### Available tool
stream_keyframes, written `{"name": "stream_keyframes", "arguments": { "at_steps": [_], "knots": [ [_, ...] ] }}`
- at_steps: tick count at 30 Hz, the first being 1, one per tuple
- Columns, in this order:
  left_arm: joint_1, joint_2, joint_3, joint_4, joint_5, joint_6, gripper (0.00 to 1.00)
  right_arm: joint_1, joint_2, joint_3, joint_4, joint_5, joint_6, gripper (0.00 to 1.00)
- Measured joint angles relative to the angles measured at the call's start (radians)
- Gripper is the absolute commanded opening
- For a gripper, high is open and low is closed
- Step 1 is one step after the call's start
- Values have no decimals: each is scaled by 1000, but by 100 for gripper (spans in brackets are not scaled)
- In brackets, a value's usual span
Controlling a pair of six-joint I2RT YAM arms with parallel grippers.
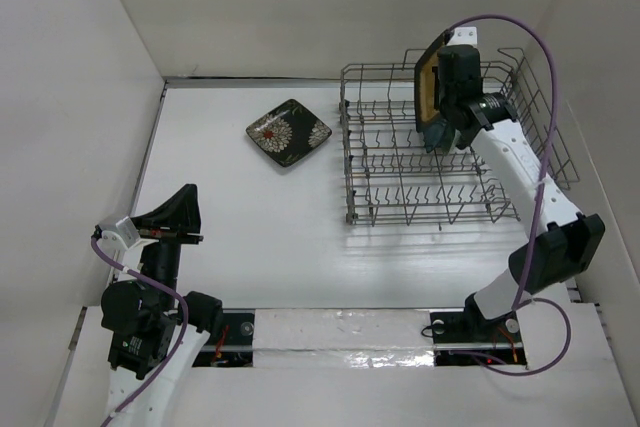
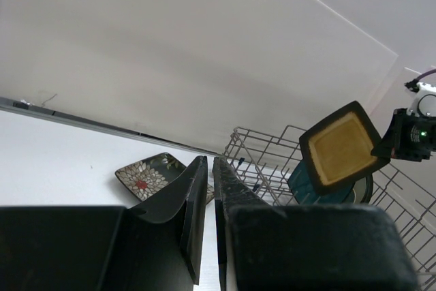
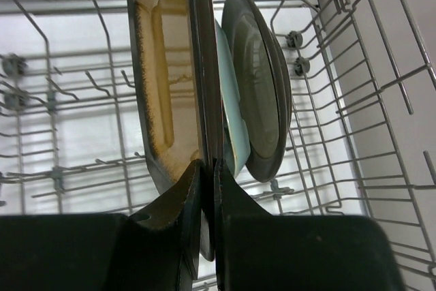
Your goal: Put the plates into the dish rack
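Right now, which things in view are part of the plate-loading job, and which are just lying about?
Job: dish rack; yellow-centre plate, in right pincer; flowered plate, on table; mint plate, round plate, racked.
Not job: purple cable.

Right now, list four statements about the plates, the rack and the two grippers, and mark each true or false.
1. The right gripper grips the yellow-centred plate on its edge over the rack. True.
2. The flowered plate stands in the rack. False: it lies flat on the table, beside the rack.
3. The left gripper holds a plate. False: it is shut with nothing in it, far from the rack.
4. Other plates stand in the rack. True: a mint plate and a round plate stand on edge next to the held one.
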Motion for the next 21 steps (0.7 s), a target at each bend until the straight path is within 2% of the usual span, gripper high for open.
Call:
{"name": "stream_keyframes", "arguments": {
  "at_steps": [21],
  "knots": [
    [0, 0, 0, 0, 0, 0, 7, 43, 243, 100, -112, 51, -89, 0]
  ]
}}
